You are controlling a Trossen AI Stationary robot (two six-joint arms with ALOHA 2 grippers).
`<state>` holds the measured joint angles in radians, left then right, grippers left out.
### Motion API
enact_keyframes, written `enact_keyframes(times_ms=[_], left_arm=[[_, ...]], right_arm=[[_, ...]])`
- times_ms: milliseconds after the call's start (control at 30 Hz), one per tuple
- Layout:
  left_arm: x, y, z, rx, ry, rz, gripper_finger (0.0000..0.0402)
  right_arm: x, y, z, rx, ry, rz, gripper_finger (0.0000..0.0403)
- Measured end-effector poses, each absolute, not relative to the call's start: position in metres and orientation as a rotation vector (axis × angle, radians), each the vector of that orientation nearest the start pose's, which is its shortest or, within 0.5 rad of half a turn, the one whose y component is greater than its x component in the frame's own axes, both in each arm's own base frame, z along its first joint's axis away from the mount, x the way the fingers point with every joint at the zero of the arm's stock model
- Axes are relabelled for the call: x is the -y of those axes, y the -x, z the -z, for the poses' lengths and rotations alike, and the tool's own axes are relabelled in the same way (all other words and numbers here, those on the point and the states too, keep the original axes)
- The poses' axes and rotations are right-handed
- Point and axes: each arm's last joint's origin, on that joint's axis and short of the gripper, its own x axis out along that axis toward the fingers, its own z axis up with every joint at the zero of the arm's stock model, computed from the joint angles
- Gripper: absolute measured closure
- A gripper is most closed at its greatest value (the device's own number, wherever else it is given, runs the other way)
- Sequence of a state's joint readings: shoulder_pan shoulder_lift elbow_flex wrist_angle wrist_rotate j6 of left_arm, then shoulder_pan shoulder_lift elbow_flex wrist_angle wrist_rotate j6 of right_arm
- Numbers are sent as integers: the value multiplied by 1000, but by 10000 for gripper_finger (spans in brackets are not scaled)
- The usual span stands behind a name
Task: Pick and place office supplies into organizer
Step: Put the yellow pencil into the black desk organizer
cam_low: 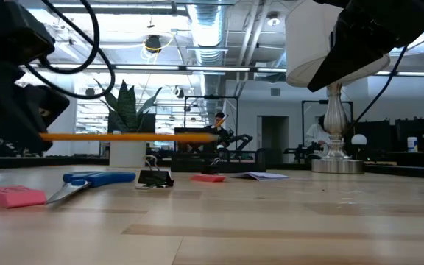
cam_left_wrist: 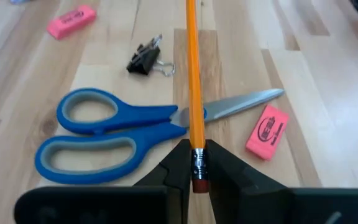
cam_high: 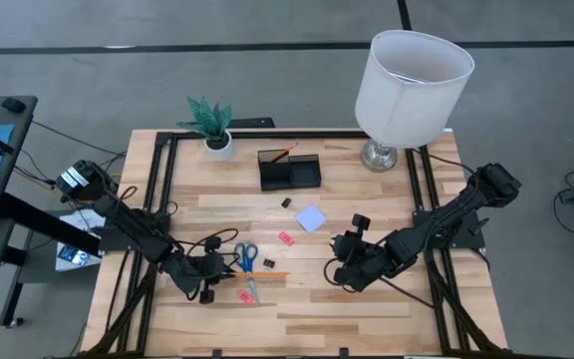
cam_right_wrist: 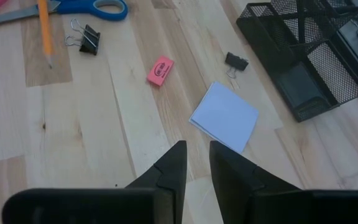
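The orange pencil [cam_left_wrist: 194,93] is clamped at its eraser end in the left tool [cam_left_wrist: 195,167], whose fingers are pressed together on it. In the low view the pencil [cam_low: 127,136] is level and clear of the bench [cam_high: 367,309]. It points out over the blue-handled scissors [cam_left_wrist: 117,130], which lie flat beneath it. A pink eraser [cam_left_wrist: 267,131] lies beside the scissor blades, a black clip [cam_left_wrist: 145,60] is just past the handles, and a second pink eraser [cam_left_wrist: 71,21] is farther off.

In the high view the left tool [cam_high: 205,279] is at the front left of the bench, next to the scissors [cam_high: 245,256].

The right tool [cam_right_wrist: 196,163] hangs above the bench near the pale square note pad [cam_right_wrist: 225,117], holding nothing, its fingers close together with a narrow gap between them. Another black clip [cam_right_wrist: 235,61] lies between the note pad and the black mesh organizer [cam_right_wrist: 303,56].

The organizer [cam_high: 289,171] stands at the back middle of the bench, with something orange standing in it. A potted plant [cam_high: 211,125] is to its left and a white-shaded lamp [cam_high: 411,85] to its right.
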<state>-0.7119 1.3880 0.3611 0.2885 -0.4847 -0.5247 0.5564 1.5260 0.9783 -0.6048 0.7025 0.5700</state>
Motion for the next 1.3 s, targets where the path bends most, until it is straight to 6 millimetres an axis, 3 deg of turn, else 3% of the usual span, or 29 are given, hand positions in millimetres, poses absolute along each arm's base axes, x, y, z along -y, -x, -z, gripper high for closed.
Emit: enact_keyframes(times_ms=[300, 767, 1300], left_arm=[[124, -185, -144, -706, 10, -11, 372], [103, -207, -209, -885, -262, -276, 372], [51, -229, -280, -1029, -444, -383, 372]], right_arm=[[-134, -252, -209, -845, 158, 378, 337], [-133, -250, -208, -863, 175, 382, 337], [-133, -250, -208, -863, 174, 382, 337]])
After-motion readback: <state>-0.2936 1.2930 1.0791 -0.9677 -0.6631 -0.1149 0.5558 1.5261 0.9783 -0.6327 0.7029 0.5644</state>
